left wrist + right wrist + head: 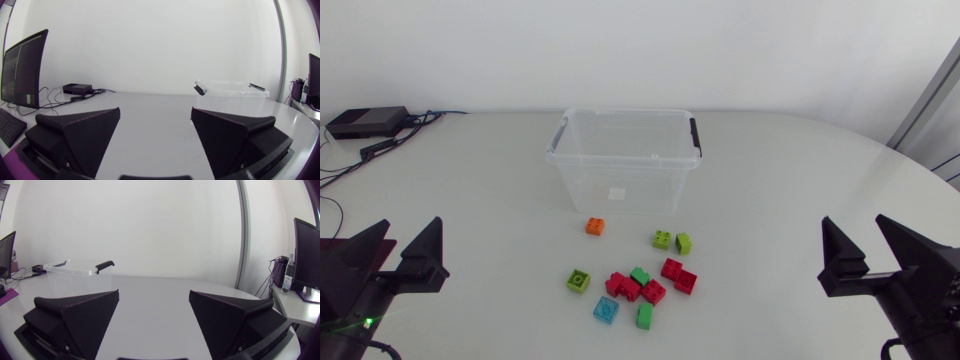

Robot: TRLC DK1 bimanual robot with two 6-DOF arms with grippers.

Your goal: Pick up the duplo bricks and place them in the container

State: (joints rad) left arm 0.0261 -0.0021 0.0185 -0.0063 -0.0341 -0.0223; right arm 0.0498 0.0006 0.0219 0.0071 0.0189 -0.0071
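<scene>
So, the clear bin [620,190] sits open-topped on the white tabletop [800,170], with a black clip handle on each short end. Every brick is out on the tabletop on the bin's near side, and none of them touch it.

Closest to the bin is the orange brick [595,227], just off the front wall toward its left corner. Off the right front corner, a little further out, there's a lime pair [663,239] sitting side by side. Further from the bin again is the main bunch: five red bricks [653,291] crowded together with a green brick [639,274] tucked in among them. A lone lime brick [579,281] sits apart from that bunch, roughly in line with the bin's left end. Farthest from the bin are the blue brick [606,310] and a second green brick [645,317], both right up against the red bunch.

The left claw [410,230] is parked well out past the bin's left end, fingers spread wide. The right claw [852,222] is the same deal past the right end, also spread wide. Both are well apart from the bricks. From each wrist view the bin shows ahead of the claw, across bare tabletop.

There's also a black box [365,122] with cables well off the bin's left end, toward the tabletop's back edge.
</scene>
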